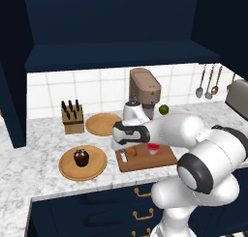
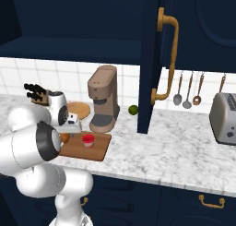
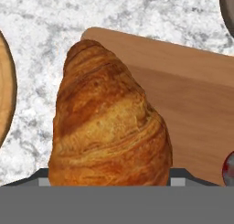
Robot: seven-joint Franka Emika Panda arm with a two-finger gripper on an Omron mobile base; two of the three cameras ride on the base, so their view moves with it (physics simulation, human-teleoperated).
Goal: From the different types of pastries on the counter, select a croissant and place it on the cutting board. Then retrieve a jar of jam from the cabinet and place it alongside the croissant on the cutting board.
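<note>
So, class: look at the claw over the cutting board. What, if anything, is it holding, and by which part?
It appears to hold the croissant, gripped at the wide end nearest the claw, tapered tip pointing away over the cutting board. The fingertips are hidden, so contact is not certain.

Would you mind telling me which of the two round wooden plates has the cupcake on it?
The nearer round plate, at the counter's front edge left of the cutting board, carries the cupcake; the plate beside the knife block doesn't.
</note>
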